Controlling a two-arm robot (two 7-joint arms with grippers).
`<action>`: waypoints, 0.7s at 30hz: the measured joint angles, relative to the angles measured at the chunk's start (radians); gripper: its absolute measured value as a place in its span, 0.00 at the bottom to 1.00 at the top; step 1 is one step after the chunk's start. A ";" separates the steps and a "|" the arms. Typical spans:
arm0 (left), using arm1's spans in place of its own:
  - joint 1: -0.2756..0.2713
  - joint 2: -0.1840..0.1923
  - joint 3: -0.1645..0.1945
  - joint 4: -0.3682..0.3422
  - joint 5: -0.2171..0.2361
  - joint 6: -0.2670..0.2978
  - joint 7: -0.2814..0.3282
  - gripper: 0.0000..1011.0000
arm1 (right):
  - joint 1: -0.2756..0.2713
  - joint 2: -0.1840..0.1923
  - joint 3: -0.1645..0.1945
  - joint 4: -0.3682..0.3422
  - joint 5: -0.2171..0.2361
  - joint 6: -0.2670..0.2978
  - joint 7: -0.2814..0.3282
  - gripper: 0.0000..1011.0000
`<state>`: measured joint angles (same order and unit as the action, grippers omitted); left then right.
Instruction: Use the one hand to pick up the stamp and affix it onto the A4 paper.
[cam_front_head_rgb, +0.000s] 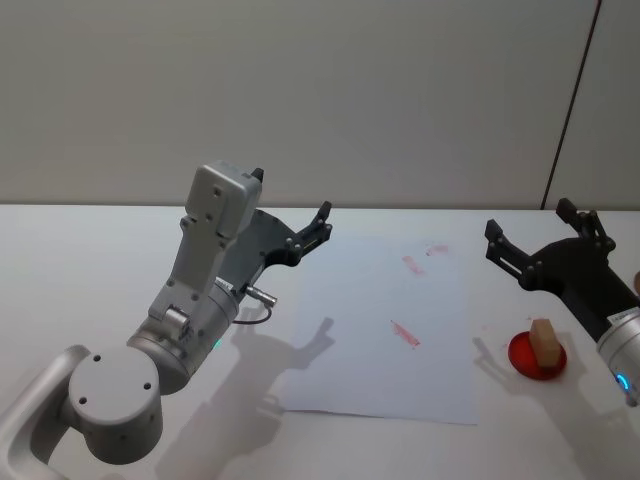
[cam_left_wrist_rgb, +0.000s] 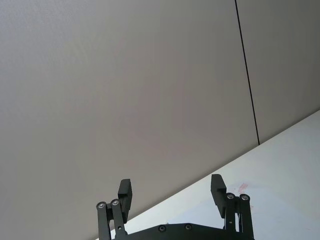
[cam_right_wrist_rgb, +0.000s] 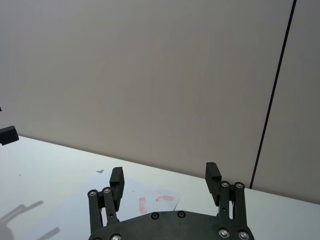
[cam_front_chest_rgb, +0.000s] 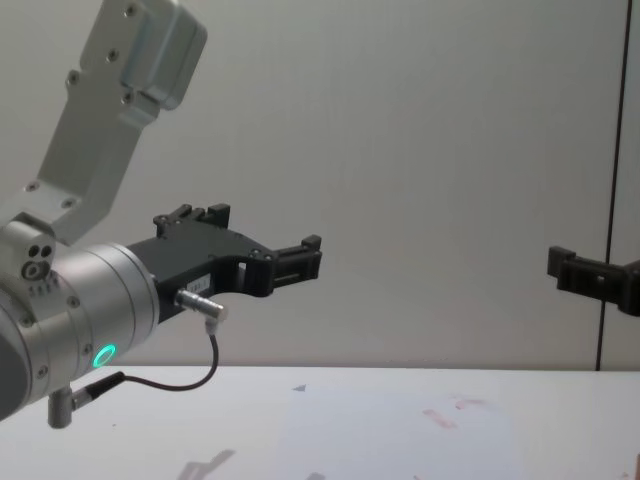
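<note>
Right gripper (cam_front_head_rgb: 528, 225) hangs open, the stamp (cam_front_head_rgb: 543, 343) below and behind it on a red pad (cam_front_head_rgb: 522, 362); an off-centre pinch could topple it; left gripper (cam_left_wrist_rgb: 170, 194) idles open, well to its left.

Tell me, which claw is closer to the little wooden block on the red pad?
Right. The right gripper hovers just beyond the stamp on its red pad; the left gripper hangs across the A4 paper from it.

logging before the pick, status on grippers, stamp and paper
Left gripper open, raised by the paper's left edge. Right gripper open, raised beyond the stamp. Stamp upright on red pad, right of paper. Nothing between them.
</note>
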<state>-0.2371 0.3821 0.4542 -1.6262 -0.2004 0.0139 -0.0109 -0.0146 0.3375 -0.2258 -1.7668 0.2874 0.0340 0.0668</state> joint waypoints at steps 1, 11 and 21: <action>0.000 0.000 0.000 0.000 0.000 0.000 0.000 0.99 | 0.000 0.000 0.000 0.000 0.000 0.000 0.000 0.99; 0.000 0.000 0.000 0.000 0.000 0.000 0.000 0.99 | 0.000 0.000 0.000 0.000 0.000 0.000 0.000 0.99; 0.000 0.000 0.000 0.000 0.000 0.000 0.000 0.99 | 0.000 0.000 0.000 0.000 0.000 0.000 0.000 0.99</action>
<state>-0.2371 0.3821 0.4542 -1.6262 -0.2004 0.0139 -0.0109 -0.0146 0.3375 -0.2258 -1.7668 0.2874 0.0340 0.0668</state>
